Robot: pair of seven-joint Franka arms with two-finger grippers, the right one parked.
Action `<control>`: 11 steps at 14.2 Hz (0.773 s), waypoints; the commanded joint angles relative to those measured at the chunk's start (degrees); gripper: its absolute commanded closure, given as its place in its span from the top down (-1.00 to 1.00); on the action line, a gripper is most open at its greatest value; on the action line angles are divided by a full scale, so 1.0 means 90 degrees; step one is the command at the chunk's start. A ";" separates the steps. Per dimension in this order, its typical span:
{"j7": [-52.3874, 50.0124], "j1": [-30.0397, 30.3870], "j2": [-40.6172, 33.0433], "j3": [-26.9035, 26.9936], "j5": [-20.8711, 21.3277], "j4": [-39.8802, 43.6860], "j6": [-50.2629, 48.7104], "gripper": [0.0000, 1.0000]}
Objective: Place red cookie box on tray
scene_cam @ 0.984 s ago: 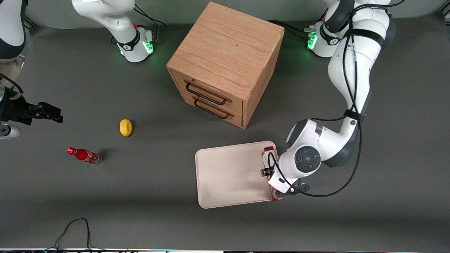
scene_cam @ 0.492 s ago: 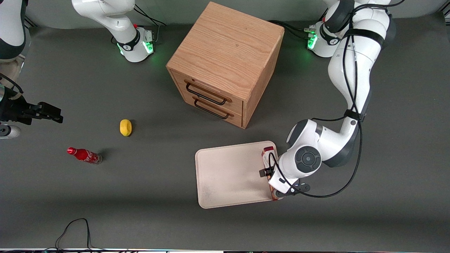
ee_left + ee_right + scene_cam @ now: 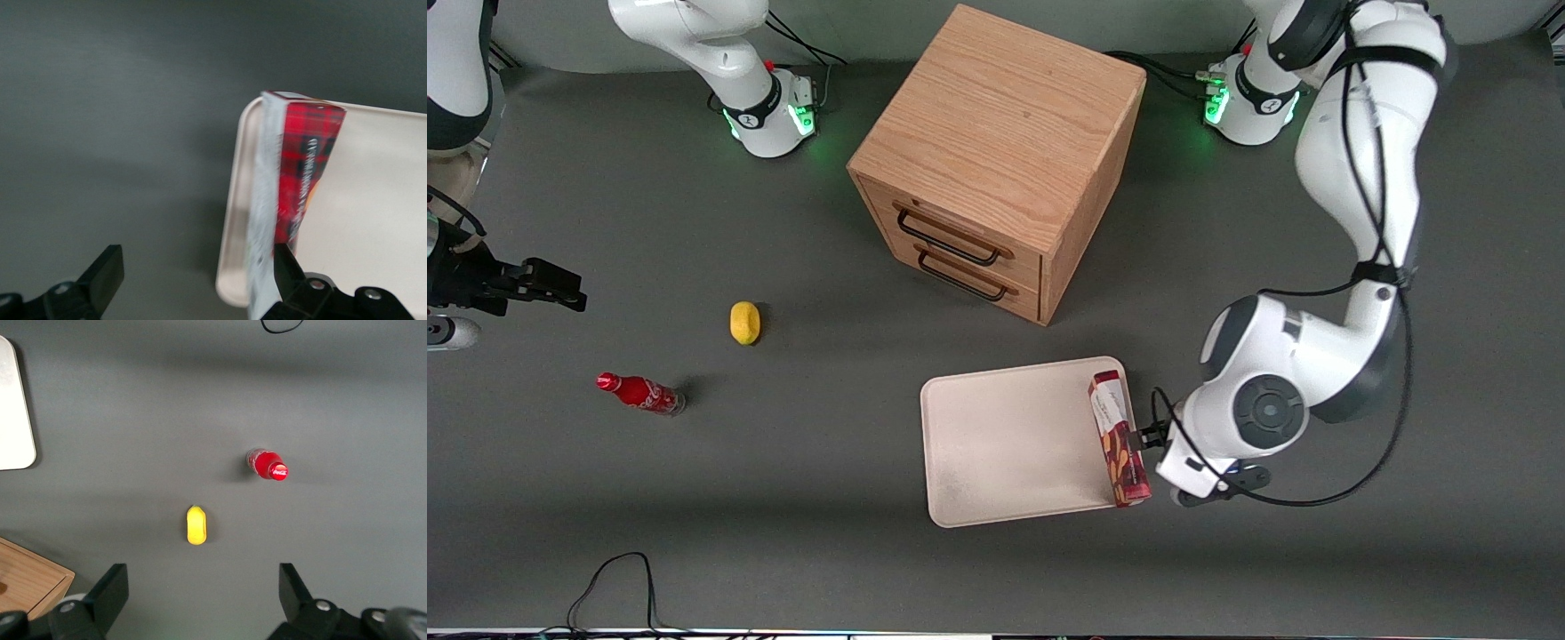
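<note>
**Status: box on tray edge, gripper released**

1. Task progress. The red cookie box (image 3: 1119, 438) lies along the short edge of the tray (image 3: 1005, 444) that faces the working arm's end of the table. In the front view it runs the length of that edge, and its end nearer the front camera reaches the tray's corner. In the left wrist view the box (image 3: 293, 193) sits on or against the raised rim; whether it rests fully flat inside the rim cannot be determined. Judged from this, the placing step is essentially complete. What remains is for the arm to clear the area and, if needed, to confirm that the box is seated within the rim.

2. Tool state. The gripper (image 3: 1152, 436) is higher than the box and just beside it, on the side toward the working arm's end of the table. In the left wrist view the gripper (image 3: 193, 273) has its jaws spread wide: one finger is well above the box, clear of it, the other is over bare table. It holds nothing.

3. Labels and writing.
- Box: dark-red tartan pattern, tan cookie pictures, a white panel on one long side. A line of white lettering runs along the narrow face, but it cannot be read.
- The soda bottle (image 3: 639, 392), lying toward the parked arm's end of the table, carries white script in the Coca-Cola style.
</note>
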 commanded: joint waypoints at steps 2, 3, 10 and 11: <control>0.0475 0.0642 -0.1414 -0.0204 -0.0043 -0.1070 -0.0652 1.00; 0.0778 0.0857 -0.1834 -0.0195 -0.0179 -0.1471 -0.0672 1.00; 0.2742 0.2507 -0.4345 -0.0175 -0.0785 -0.3720 -0.0895 1.00; 0.2869 0.2625 -0.4532 -0.0127 -0.0786 -0.3769 -0.1071 1.00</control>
